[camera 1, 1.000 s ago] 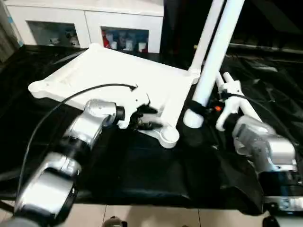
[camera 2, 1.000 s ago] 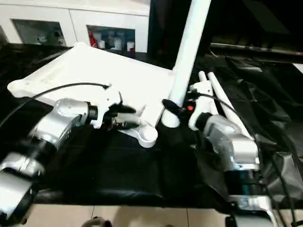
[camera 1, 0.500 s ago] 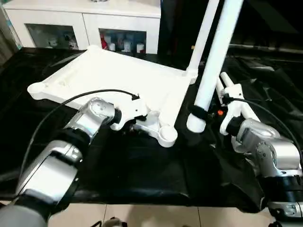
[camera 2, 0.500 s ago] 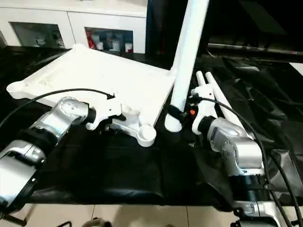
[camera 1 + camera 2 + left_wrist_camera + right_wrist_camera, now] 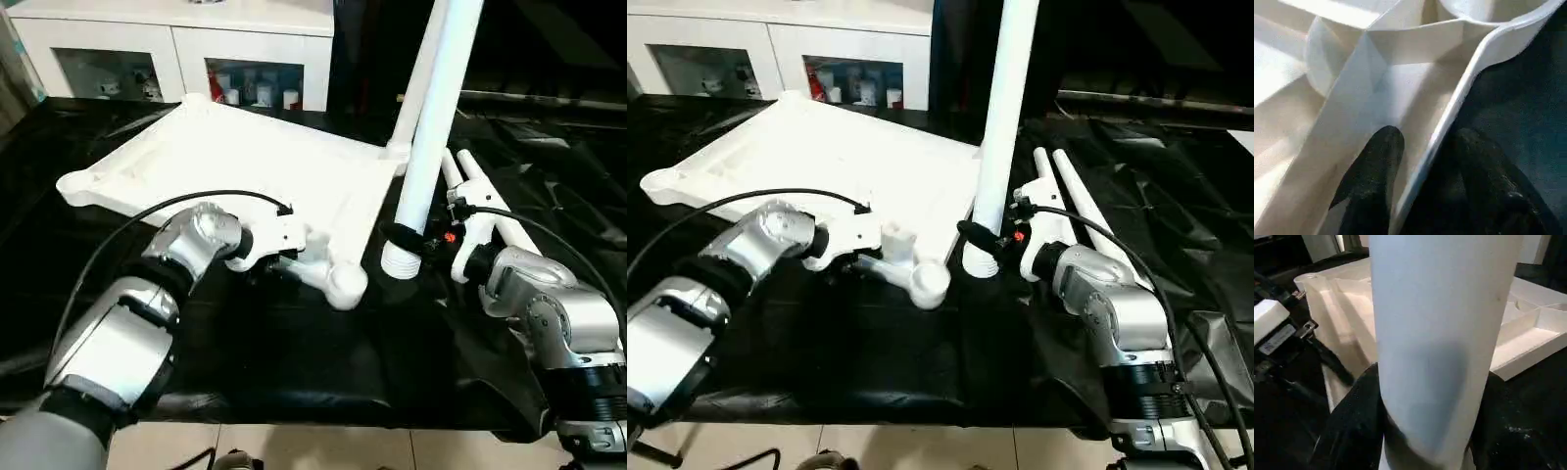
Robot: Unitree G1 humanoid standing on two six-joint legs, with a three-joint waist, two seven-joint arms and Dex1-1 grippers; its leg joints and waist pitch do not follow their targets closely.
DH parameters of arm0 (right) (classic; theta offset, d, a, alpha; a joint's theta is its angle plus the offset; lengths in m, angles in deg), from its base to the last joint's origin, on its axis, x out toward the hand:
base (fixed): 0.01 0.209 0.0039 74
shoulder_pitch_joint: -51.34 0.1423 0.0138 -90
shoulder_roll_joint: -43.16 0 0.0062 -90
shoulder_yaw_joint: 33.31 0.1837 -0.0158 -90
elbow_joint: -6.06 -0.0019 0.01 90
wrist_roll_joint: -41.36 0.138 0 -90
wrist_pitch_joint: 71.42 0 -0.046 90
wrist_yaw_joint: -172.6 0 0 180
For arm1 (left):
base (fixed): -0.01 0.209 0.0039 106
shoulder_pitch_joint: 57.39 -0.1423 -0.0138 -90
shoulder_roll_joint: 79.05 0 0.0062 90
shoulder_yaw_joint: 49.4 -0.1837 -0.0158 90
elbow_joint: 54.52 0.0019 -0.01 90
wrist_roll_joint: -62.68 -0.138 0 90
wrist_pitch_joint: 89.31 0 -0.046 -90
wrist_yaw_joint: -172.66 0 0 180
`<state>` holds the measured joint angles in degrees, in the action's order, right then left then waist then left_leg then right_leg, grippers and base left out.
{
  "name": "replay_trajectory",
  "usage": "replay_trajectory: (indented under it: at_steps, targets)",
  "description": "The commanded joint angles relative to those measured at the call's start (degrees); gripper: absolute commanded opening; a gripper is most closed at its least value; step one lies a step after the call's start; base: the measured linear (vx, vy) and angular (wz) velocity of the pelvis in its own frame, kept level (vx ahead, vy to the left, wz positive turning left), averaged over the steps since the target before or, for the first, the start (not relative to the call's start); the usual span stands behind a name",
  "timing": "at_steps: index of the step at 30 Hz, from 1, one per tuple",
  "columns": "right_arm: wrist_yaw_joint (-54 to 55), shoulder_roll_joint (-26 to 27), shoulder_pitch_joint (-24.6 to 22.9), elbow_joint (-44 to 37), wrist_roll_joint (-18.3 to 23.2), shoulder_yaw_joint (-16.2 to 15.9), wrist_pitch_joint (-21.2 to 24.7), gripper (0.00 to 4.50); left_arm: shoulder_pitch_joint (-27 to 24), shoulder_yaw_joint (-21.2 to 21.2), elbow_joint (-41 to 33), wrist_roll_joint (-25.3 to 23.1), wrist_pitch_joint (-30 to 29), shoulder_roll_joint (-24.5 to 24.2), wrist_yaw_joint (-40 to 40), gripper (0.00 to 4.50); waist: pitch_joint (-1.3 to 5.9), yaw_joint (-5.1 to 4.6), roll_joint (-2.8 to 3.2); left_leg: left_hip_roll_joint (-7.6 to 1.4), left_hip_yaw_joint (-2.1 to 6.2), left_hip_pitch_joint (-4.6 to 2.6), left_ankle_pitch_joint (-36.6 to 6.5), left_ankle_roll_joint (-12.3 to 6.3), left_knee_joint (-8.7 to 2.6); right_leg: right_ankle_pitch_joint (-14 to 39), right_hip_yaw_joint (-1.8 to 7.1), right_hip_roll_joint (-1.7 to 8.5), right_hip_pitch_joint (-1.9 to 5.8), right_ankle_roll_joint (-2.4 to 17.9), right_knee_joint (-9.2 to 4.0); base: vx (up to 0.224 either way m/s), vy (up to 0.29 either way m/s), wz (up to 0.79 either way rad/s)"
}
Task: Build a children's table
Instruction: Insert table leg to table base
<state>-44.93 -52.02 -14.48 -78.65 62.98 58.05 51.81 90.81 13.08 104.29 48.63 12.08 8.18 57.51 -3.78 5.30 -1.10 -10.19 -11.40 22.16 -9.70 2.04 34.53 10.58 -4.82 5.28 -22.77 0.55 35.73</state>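
Just past our left gripper (image 5: 1422, 171), which pinches the table top's (image 5: 235, 147) rim to hold it steady, sits the near corner socket (image 5: 345, 285), and our right gripper (image 5: 1425, 396) squeezes a leg (image 5: 431, 127) upright beside it, ready to go in, we think.

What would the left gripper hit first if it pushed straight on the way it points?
Likely the round corner socket of the white ribbed plastic tabletop: the left gripper straddles the tabletop's rim, which leads to it.
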Motion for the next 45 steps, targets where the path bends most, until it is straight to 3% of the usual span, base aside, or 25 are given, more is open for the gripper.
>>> replay_trajectory:
  at_steps: [1,6,10,14,16,18,20,22,24,25,26,27,30,34,36,40,41,45]
  targets:
    - [-0.19,-0.86,-0.51,-1.39,-0.41,-0.17,-0.43,1.89,0.23,-1.51,-0.04,-1.27,-1.27,-0.24,3.60,1.77,4.72,0.27,0.36,-3.24,1.71,-1.57,-11.08,0.00,-3.88,6.70,3.16,4.51,3.15,14.50,-4.23,0.000,0.000,0.00]
    - [-0.41,-0.95,-0.29,-0.75,-0.88,-0.42,-0.87,1.89,0.39,-0.84,-1.69,-0.17,-5.28,-0.56,10.92,1.41,4.71,0.25,0.27,-3.26,1.63,-1.59,-10.77,-0.29,-3.85,6.21,3.18,4.58,3.15,15.27,-4.12,0.000,0.000,0.00]
    - [-0.41,-0.80,-0.01,-0.28,-1.08,-0.56,-1.13,1.89,0.10,1.89,-2.52,2.32,-9.62,0.48,11.20,1.03,4.64,0.31,0.28,-3.28,1.60,-1.63,-11.30,-0.14,-3.84,6.82,3.16,4.64,3.12,15.77,-4.12,0.000,0.000,0.00]
    - [0.01,-0.20,0.02,-0.29,-1.12,-0.96,-1.33,1.89,-0.55,8.43,-1.23,6.25,-20.21,3.75,-2.00,0.84,4.63,0.28,0.23,-3.27,1.66,-1.51,-11.68,-0.28,-3.71,7.17,3.07,4.71,3.30,16.22,-4.08,0.000,0.000,0.00]
    - [0.10,0.00,-0.29,-0.50,-1.13,-1.08,-1.38,1.89,-1.78,10.97,-1.90,7.73,-24.49,4.63,-6.13,0.80,4.67,-0.10,-0.13,-2.94,1.87,-0.70,-10.44,-0.84,-3.65,7.99,2.87,4.68,3.99,15.24,-4.13,0.000,0.000,0.00]
    - [0.12,0.14,-0.53,-0.69,-1.18,-1.13,-1.31,1.89,-3.94,11.95,-3.85,8.09,-26.67,4.97,-8.75,0.71,4.58,-0.48,-0.28,-2.78,2.02,-0.44,-9.93,-1.30,-3.75,9.21,2.66,4.45,3.98,14.07,-4.38,0.000,0.000,0.00]
    - [0.14,0.20,-0.63,-0.76,-1.20,-1.15,-1.29,1.89,-5.00,12.05,-4.96,7.99,-27.32,4.97,-9.47,0.58,4.65,-0.74,-0.18,-2.70,1.82,-1.01,-10.35,-1.86,-3.52,10.44,2.81,4.35,3.53,13.73,-4.89,0.000,0.000,0.00]
    - [0.30,0.46,-0.56,-0.54,-1.40,-1.08,-1.33,1.89,-7.35,13.55,-8.53,7.94,-30.51,5.42,-13.17,0.46,4.52,-0.84,-0.39,-2.84,1.76,-1.18,-10.69,-2.20,-3.61,10.85,2.79,4.16,3.29,13.95,-5.00,0.000,0.000,0.00]
    - [0.46,0.59,-0.43,-0.21,-1.47,-1.10,-1.43,1.89,-9.12,14.64,-11.95,8.26,-31.79,6.03,-15.05,0.29,4.44,-0.90,-0.13,-2.98,1.76,-1.27,-11.45,-1.99,-3.67,12.16,2.78,4.13,3.18,13.91,-5.04,0.000,0.000,0.00]
    - [0.46,0.59,-0.43,-0.21,-1.47,-1.10,-1.43,1.89,-9.12,14.64,-11.95,8.26,-31.79,6.03,-15.05,0.24,4.37,-0.86,-0.24,-3.13,1.87,-1.45,-12.23,-1.84,-3.78,13.66,2.73,4.19,3.02,13.56,-5.18,0.000,0.000,0.00]
    - [0.55,0.73,-0.31,0.15,-1.56,-1.23,-1.59,1.89,-11.64,14.81,-16.71,8.92,-31.32,6.53,-14.82,0.24,4.33,-0.88,-0.33,-3.05,1.78,-1.49,-12.67,-1.77,-3.79,14.57,2.73,4.14,2.90,13.24,-5.40,0.000,0.000,0.00]
    - [0.65,0.88,-0.20,0.39,-1.65,-1.41,-1.71,1.89,-13.81,14.05,-20.32,9.12,-28.93,6.43,-13.56,0.17,4.23,-0.87,-0.28,-3.32,1.99,-1.30,-13.10,-1.44,-4.04,15.89,2.73,4.37,2.97,12.71,-5.49,0.000,0.000,0.00]
    - [0.57,1.02,0.12,0.81,-2.01,-1.93,-1.93,1.89,-16.76,11.67,-24.05,7.88,-23.07,5.46,-12.42,0.01,4.31,-0.81,-0.17,-3.31,1.91,-1.59,-13.63,-1.18,-4.20,16.26,2.82,4.15,2.60,11.39,-5.67,0.000,0.000,0.00]
    - [0.53,1.09,0.20,0.92,-2.17,-1.91,-1.95,1.89,-17.99,11.21,-26.74,7.46,-24.09,5.00,-12.77,0.00,4.32,-0.27,-0.10,-3.31,1.84,-1.67,-13.63,-0.77,-4.25,18.03,2.96,4.35,2.47,9.91,-5.76,0.000,0.000,0.00]
    - [0.52,1.11,0.19,0.95,-2.25,-1.92,-1.99,1.89,-18.43,11.10,-27.79,7.01,-24.70,4.75,-13.55,0.59,4.36,-0.12,0.01,-3.34,1.85,-1.57,-13.06,-0.55,-4.33,17.14,2.96,4.26,2.46,9.80,-5.60,0.000,0.000,0.00]
    - [0.54,1.16,0.23,1.09,-2.28,-1.93,-2.19,1.89,-19.56,10.98,-30.78,6.87,-26.54,3.91,-12.86,0.72,4.52,-0.17,0.08,-3.31,1.84,-1.45,-12.11,-0.56,-4.33,13.93,2.94,4.17,2.52,10.45,-5.24,0.000,0.000,0.00]
    - [0.54,1.16,0.23,1.09,-2.28,-1.93,-2.19,1.89,-19.56,10.98,-30.78,6.87,-26.54,3.91,-12.86,1.00,4.53,-0.17,0.07,-3.28,1.80,-1.42,-11.96,-0.65,-4.31,13.61,2.95,4.17,2.53,10.52,-5.22,0.000,0.000,0.00]
    - [0.34,1.22,0.31,1.19,-2.35,-1.85,-2.22,1.89,-18.99,11.30,-29.74,7.00,-25.63,3.54,-13.23,1.03,4.50,-0.13,-0.12,-3.19,1.70,-1.45,-11.80,-0.95,-4.25,13.52,2.95,4.19,2.51,10.57,-5.31,0.000,0.000,0.00]
